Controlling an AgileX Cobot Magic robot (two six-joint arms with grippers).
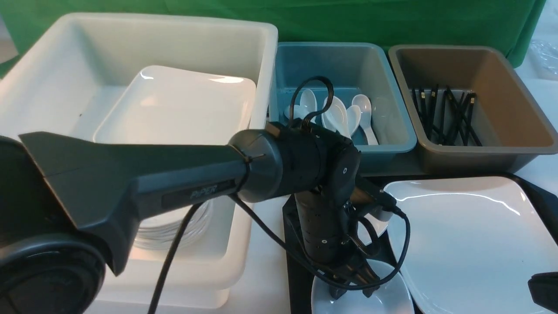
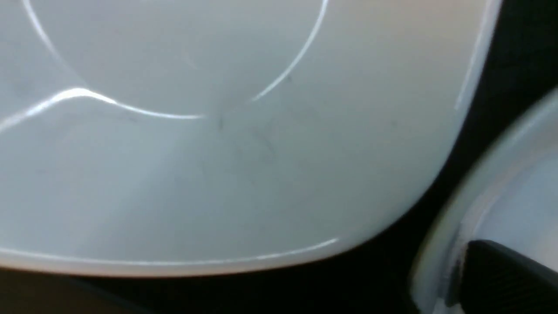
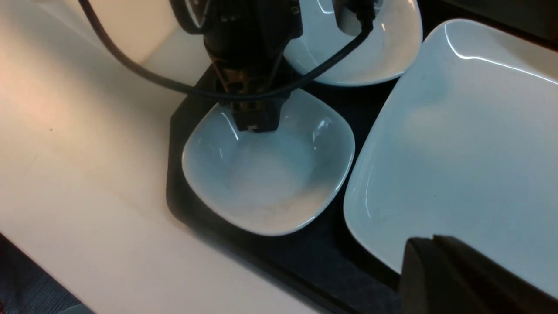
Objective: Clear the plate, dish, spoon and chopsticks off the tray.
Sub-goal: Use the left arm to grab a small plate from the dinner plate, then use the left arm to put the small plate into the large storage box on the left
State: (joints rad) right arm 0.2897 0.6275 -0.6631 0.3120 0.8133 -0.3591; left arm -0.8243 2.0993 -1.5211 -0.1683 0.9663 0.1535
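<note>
Plate [image 1: 471, 244] is lying on the tray's [image 3: 305, 257] right side, beside a small dish [image 3: 270, 174] at the tray's near-left corner. Left gripper [image 3: 253, 124] is pointing down at that dish's rim, jaws about half open. Right gripper [image 3: 431, 244] is hovering by the tray's near-right corner, jaws pressed together, empty.

Desk [image 3: 78, 183]: white top.
On it: black tray [image 3: 305, 257]; white tub [image 1: 270, 65] left of tray; teal bin [image 1: 392, 148], brown bin [image 1: 479, 157] behind tray.
</note>
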